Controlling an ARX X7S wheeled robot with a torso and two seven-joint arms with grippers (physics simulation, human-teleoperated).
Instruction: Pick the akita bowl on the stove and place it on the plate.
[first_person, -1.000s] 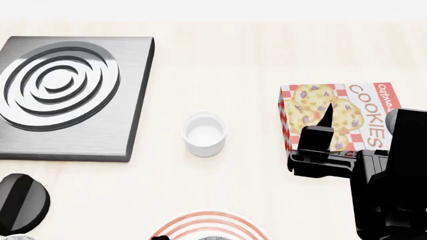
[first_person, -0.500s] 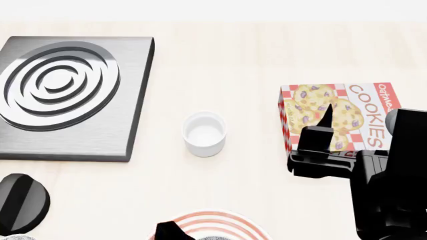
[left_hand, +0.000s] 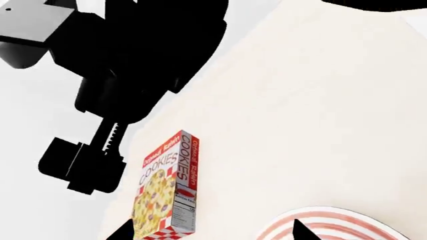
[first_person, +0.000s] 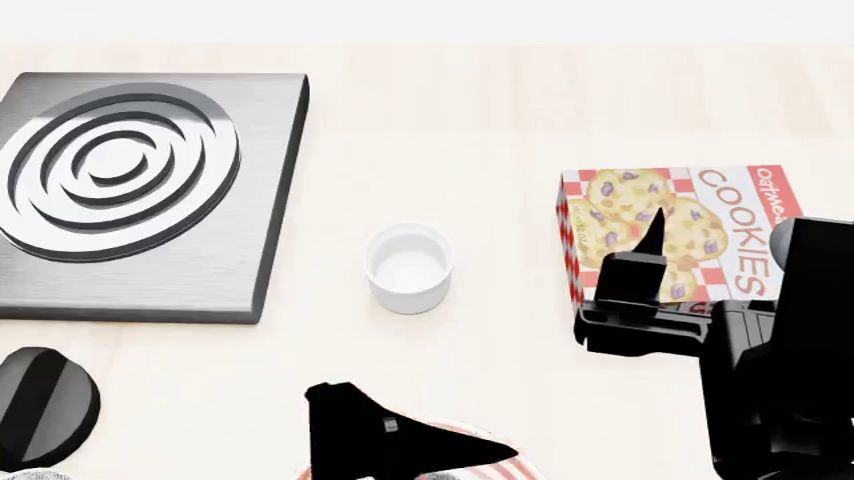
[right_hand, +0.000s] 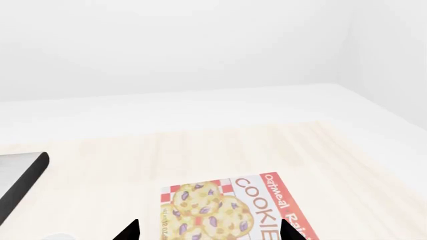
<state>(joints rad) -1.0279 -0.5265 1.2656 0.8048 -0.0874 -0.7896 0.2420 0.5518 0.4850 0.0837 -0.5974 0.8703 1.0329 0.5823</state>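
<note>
Our left end effector (first_person: 400, 445) has risen into view over the plate (first_person: 501, 462), fingers spread and empty; the stove (first_person: 134, 190) is bare, and we can see part of the bowl on the plate

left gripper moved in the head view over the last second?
Yes. The left gripper has risen into view from the bottom edge, now covering much of the plate, heading toward the white cup, which sits unmoved.

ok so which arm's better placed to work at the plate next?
Left. The left gripper hangs open right at the plate rim; the right gripper is open over the cookie box, off to the side. The stove shows no bowl.
</note>
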